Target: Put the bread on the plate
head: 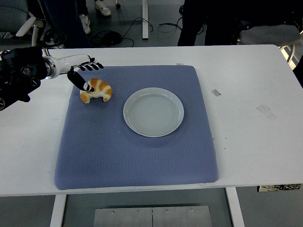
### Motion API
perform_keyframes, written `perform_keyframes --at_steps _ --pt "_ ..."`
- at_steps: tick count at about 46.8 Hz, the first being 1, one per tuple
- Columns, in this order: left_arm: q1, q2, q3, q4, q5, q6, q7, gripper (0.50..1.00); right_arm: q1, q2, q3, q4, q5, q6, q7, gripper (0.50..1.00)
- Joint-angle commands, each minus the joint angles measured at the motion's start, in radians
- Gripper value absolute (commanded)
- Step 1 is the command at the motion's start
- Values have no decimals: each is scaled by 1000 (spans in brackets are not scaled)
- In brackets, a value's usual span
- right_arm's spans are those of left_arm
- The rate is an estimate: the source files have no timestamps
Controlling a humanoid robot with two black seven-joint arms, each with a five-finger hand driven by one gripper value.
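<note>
Now, step in hand: reaching for the bread; nothing lifted yet, by my reading.
Bench: white bench (251, 142) fills the frame, bearing a blue-grey quilted fabric mat (137, 156).
Plate: round pale grey ceramic plate (153, 111) at mat centre, bare.
Bread: golden crescent-shaped croissant (96, 90) at upper left of mat, apart from the plate.
Left hand: black-and-white left hand (81, 72) at upper left, fingers (78, 80) apart, thumb tip at the croissant's left end.
Next move: likely closing around it, then carrying rightward.
Hard to tell: whether the thumb truly touches; right arm unseen.
</note>
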Motion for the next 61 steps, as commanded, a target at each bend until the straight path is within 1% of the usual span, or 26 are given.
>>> perform_keyframes --at_steps 1,10,17,22,26,34,40,44,54,61 --pt "6 -1 5 -3 8 13 0 863 0 0 0 0 1 0 0 1000" --pt "17 -1 13 -14 13 39 0 861 0 0 0 0 1 0 0 1000" --pt "24 -1 24 -27 13 49 -2 857 0 0 0 0 -1 0 0 1000" --pt "33 -9 24 -27 13 76 -2 857 0 0 0 0 1 0 0 1000" --pt "36 -9 31 -27 14 81 -3 857 0 0 0 0 -1 0 0 1000" --pt "36 -9 38 -27 19 89 -3 840 0 0 -1 0 -1 0 0 1000" --pt "38 -9 38 -27 59 108 -3 808 0 0 0 0 1 0 0 1000" --pt "40 -9 39 -27 68 122 -3 802 0 0 0 0 -1 0 0 1000" --pt "47 -11 39 -27 69 127 -5 799 0 0 0 0 1 0 0 1000" --pt "56 -23 39 -27 69 141 -6 799 0 0 0 0 -1 0 0 1000"
